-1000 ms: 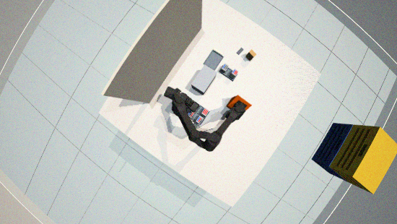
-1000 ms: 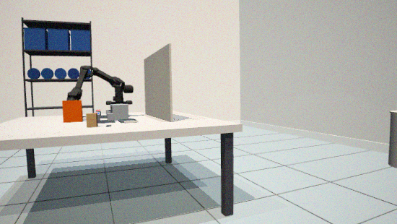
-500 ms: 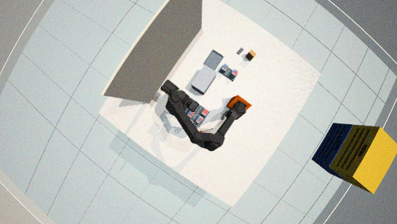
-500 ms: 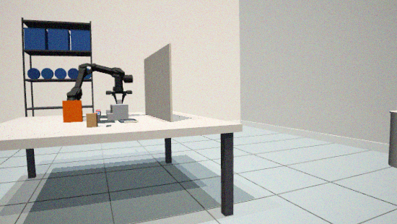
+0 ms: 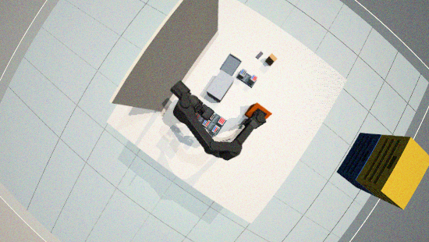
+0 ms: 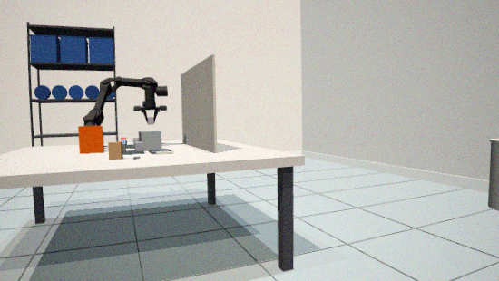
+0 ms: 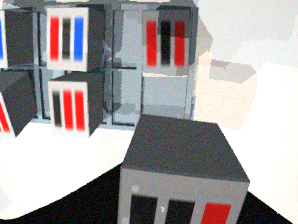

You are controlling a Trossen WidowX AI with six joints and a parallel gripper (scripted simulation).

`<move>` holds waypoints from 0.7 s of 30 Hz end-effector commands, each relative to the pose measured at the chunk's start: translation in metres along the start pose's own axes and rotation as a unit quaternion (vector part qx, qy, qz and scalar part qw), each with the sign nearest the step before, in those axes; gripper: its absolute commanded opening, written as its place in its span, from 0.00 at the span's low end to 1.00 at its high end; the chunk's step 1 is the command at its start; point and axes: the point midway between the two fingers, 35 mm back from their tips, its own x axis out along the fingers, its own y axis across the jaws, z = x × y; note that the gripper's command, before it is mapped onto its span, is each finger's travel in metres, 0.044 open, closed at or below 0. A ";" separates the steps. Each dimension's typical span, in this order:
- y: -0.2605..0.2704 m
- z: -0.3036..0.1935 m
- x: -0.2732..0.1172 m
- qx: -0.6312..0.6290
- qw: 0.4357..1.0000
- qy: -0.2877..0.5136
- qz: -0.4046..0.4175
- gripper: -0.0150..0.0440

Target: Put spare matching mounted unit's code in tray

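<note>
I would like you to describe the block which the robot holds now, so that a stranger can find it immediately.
On the white table, find the black robot arm. At its end, the pincer grips a small block with a dark top. Its pale face shows black, black, red bars; the nearest block in the rack, reads black, red, red.
</note>
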 end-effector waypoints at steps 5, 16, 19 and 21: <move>0.000 0.000 -0.030 -0.003 1.000 0.001 -0.002 0.25; -0.028 -0.049 -0.036 -0.001 1.000 0.012 -0.006 0.25; -0.035 -0.068 -0.038 0.000 1.000 0.015 -0.006 0.25; -0.040 -0.081 -0.040 0.000 1.000 0.016 -0.007 0.25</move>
